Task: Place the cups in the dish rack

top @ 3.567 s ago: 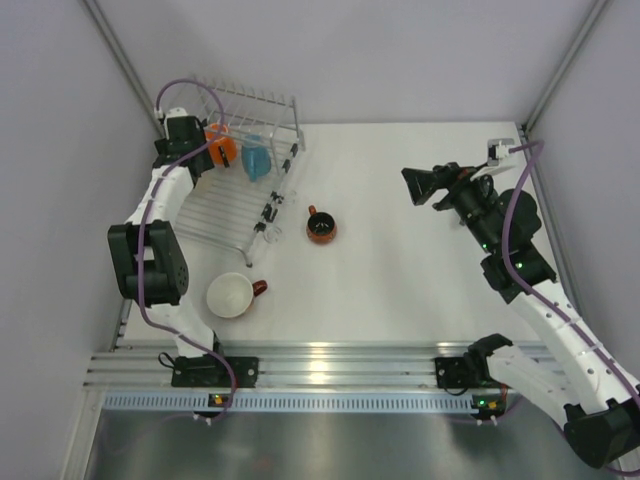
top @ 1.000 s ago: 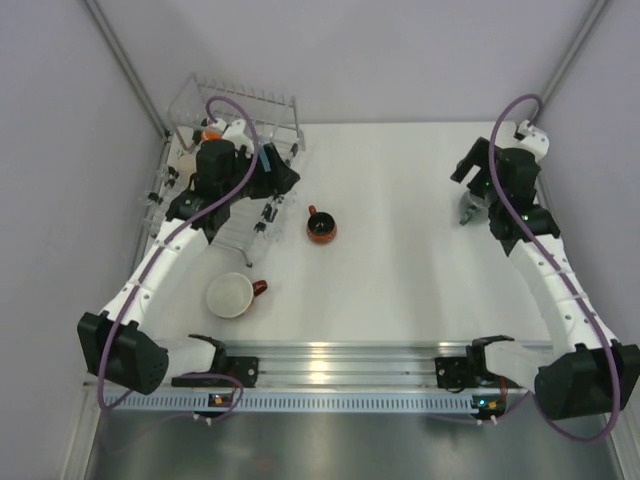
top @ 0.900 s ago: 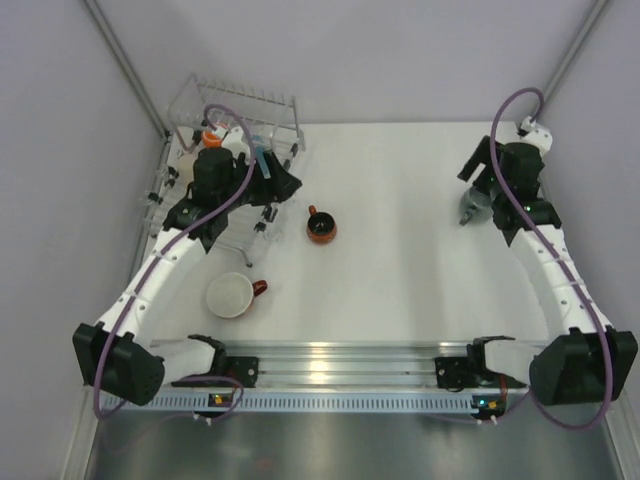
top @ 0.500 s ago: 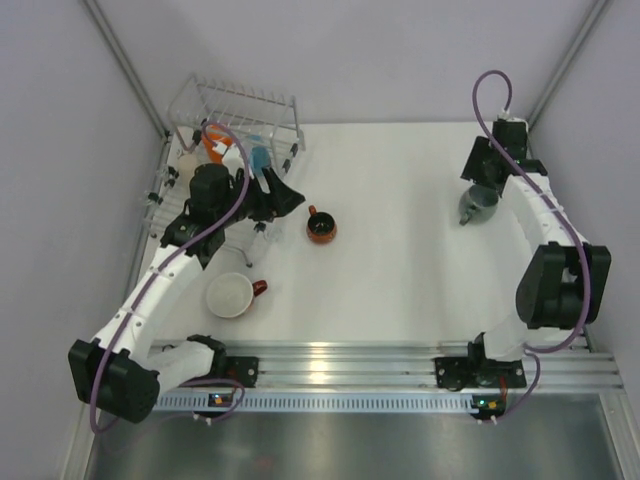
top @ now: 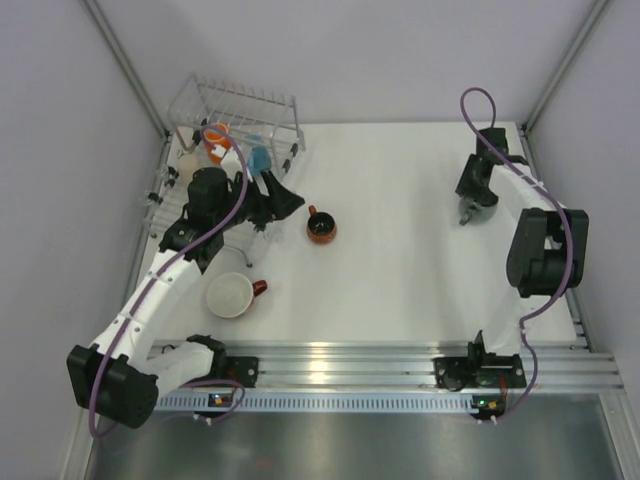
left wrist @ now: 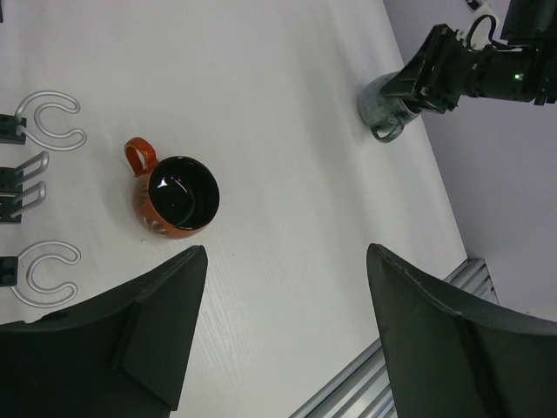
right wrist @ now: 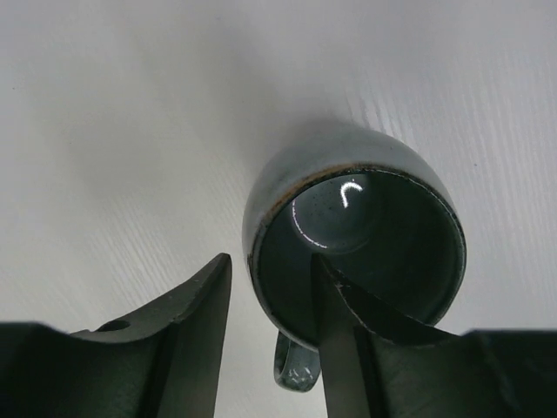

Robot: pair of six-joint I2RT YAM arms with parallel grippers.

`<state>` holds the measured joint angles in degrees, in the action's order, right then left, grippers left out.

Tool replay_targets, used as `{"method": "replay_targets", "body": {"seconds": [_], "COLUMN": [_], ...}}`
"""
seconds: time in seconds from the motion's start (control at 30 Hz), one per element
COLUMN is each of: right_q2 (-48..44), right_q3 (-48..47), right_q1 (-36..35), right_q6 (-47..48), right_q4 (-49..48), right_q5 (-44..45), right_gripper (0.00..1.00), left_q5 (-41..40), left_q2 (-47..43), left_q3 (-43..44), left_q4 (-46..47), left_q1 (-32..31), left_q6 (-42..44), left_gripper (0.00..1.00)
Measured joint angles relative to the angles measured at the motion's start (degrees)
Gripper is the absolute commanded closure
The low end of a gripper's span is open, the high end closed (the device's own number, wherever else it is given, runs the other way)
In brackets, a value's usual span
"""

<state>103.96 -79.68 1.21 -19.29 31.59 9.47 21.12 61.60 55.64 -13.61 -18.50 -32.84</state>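
Observation:
A grey-green mug (right wrist: 348, 157) stands upright near the table's right edge (top: 470, 210). My right gripper (right wrist: 272, 259) straddles its near wall, one finger inside and one outside; narrow gaps show on both sides, and it is closing. The left gripper (left wrist: 287, 261) hangs wide open and empty above the table, beside the dish rack (top: 225, 100), with the small dark red-handled mug (left wrist: 178, 198) just ahead of it. An orange mug (top: 217, 137), a light blue mug (top: 260, 160) and a beige tumbler (top: 187, 161) sit in the rack. The wide white red-handled cup (top: 230, 295) stands in front of the rack.
The rack's hooks (left wrist: 48, 117) line the left edge of the left wrist view. Grey walls close in the table on the left, back and right. An aluminium rail (top: 330, 365) runs along the near edge.
My right arm has come down over the grey-green mug and its jaws have narrowed around the wall. My left arm has swung out from the rack towards the dark mug.

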Motion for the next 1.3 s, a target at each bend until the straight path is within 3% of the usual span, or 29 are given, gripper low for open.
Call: {"method": "replay_targets", "body": {"seconds": [0.17, 0.33, 0.83, 1.07, 1.3], "right_q2": [2.36, 2.38, -3.65, -13.94, -26.10], "right_q3": [-0.37, -0.24, 7.08, 16.15, 27.54], "right_q1": [0.00, 0.09, 0.09, 0.09, 0.04], "right_q6": [-0.90, -1.49, -1.07, -0.42, -3.93], "right_q4": [-0.52, -0.98, -7.43, -16.52, -29.16], "right_q5": [-0.37, -0.98, -7.06, -11.82, -17.77], "right_gripper": [0.75, 0.99, 1.00, 1.00, 1.00], "left_q5": [0.04, 0.35, 5.14, 7.91, 13.14], "left_q2": [0.00, 0.00, 0.00, 0.00, 1.79], "left_q3": [-0.07, -0.07, -2.45, -2.60, -3.82], "left_q4": [0.07, 0.39, 4.98, 8.87, 19.41], "left_q1": [0.00, 0.00, 0.00, 0.02, 0.02], "left_q6": [0.00, -0.13, -4.87, -9.33, -18.16], "left_gripper": [0.21, 0.22, 0.25, 0.27, 0.28]}}
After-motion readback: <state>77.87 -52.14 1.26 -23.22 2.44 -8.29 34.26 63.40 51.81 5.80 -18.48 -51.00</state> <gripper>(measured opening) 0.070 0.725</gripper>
